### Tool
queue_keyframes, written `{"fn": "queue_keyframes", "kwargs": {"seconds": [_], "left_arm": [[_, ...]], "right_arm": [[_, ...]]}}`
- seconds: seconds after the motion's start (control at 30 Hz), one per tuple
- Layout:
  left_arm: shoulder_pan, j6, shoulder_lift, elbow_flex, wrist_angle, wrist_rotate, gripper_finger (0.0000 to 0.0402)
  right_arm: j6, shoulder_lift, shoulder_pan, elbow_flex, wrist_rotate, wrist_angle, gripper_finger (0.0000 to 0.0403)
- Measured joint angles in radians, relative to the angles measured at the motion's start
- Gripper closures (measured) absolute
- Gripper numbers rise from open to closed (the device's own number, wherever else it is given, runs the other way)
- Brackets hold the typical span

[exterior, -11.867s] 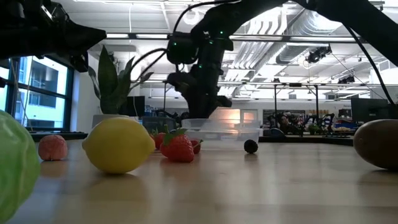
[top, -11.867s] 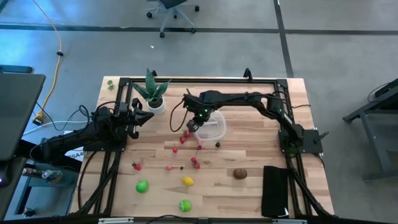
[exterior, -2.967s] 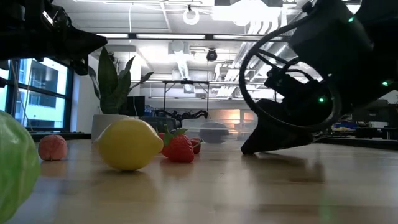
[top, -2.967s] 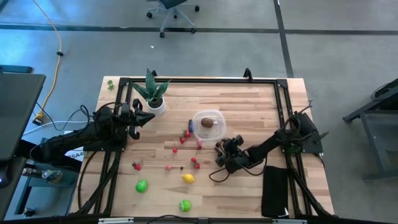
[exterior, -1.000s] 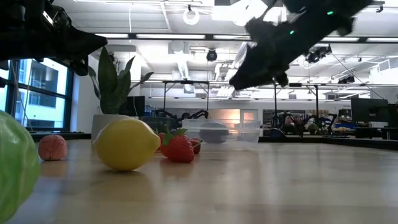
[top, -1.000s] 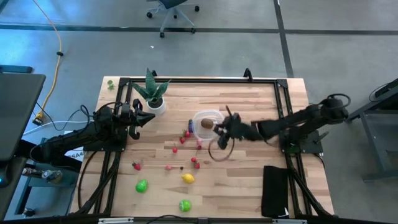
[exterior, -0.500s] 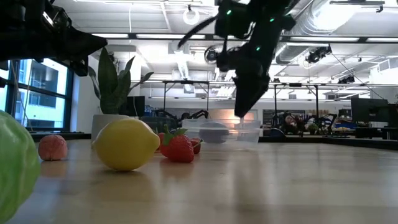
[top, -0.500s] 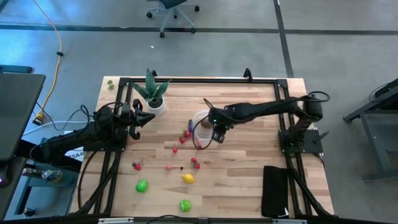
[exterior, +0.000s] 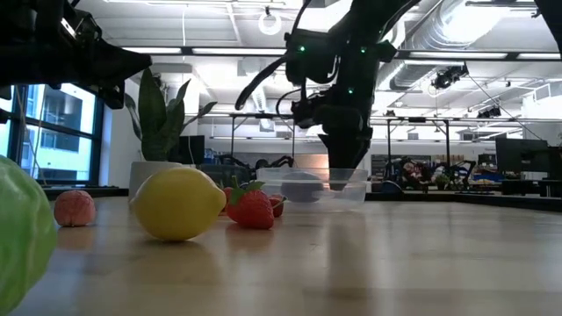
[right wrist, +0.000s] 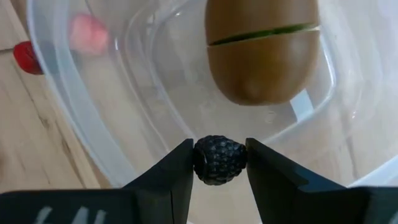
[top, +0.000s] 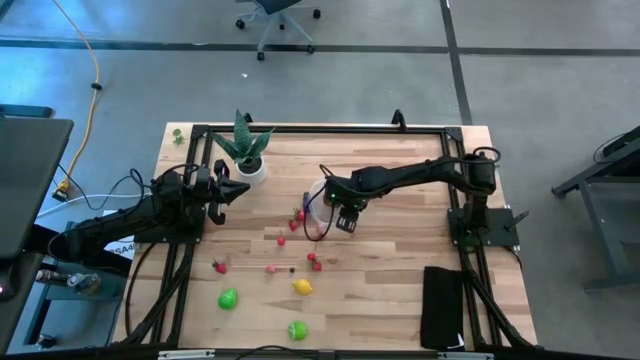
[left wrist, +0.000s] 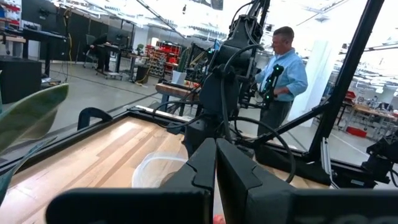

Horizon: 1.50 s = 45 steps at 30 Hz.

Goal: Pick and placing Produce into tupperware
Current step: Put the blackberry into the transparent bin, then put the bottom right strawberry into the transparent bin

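Observation:
My right gripper points down over the clear tupperware, shut on a small dark berry. In the high view it covers most of the tupperware. A brown kiwi lies inside the bowl and a pink piece just outside it. More produce lies on the wood: strawberries, a lemon and two green pieces. My left gripper waits shut at the table's left, beside the plant. My right gripper pinches the dark berry by its two opposite sides between its two fingertips. The fingers come from above, pointing down. The berry hangs clear of the bowl's floor, over the tupperware's inside, near the kiwi.
A spiky plant in a white pot stands at the far left. A black pad lies at the near right. A black frame runs around the table. A person stands beyond the table.
My right gripper has moved from the tupperware's left side toward the table's right and is above the bowl. It has tipped from slanting to pointing almost straight down and has sunk a little, with the berry now between its fingers.

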Motion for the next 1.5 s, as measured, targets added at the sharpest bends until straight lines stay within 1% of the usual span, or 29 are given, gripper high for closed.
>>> {"fn": "queue_keyframes", "kwargs": {"seconds": [0.17,0.43,0.57,0.73,0.87,0.97,1.03,1.1,1.23,1.37,1.5], "left_arm": [[0.0,0.0,0.0,0.0,0.0,0.0,0.0399],[0.0,0.0,0.0,0.0,0.0,0.0,0.0399],[0.0,0.0,0.0,0.0,0.0,0.0,0.0399],[0.0,0.0,0.0,0.0,0.0,0.0,0.0399],[0.0,0.0,0.0,0.0,0.001,0.0,0.0399],[0.0,0.0,0.0,0.0,0.001,-0.001,0.0399],[0.0,0.0,0.0,0.0,0.001,-0.001,0.0399],[0.0,0.0,0.0,0.0,0.001,0.0,0.0399],[0.0,0.0,0.0,0.0,0.001,0.0,0.0399],[0.0,0.0,0.0,0.0,0.001,0.0,0.0399],[0.0,0.0,0.0,0.0,0.001,0.0,0.0399]], "right_arm": [[0.0,0.0,0.0,0.0,0.004,0.004,0.0251],[-0.007,-0.005,-0.001,0.0,0.039,0.002,0.0199],[-0.016,-0.062,0.016,0.0,0.065,0.0,0.0193],[-0.029,-0.179,0.103,0.0,0.146,0.033,0.0201],[-0.029,-0.231,0.208,-0.006,0.155,0.146,0.0207],[0.092,-0.232,0.287,-0.052,0.197,0.273,0.0208],[0.175,-0.211,0.339,-0.102,0.226,0.354,0.0208],[0.229,-0.176,0.396,-0.161,0.285,0.436,0.0208],[0.277,-0.093,0.487,-0.231,0.39,0.63,0.0208],[0.277,0.006,0.538,-0.252,0.465,0.747,0.0208],[0.253,0.075,0.549,-0.228,0.487,0.826,0.0208]]}}
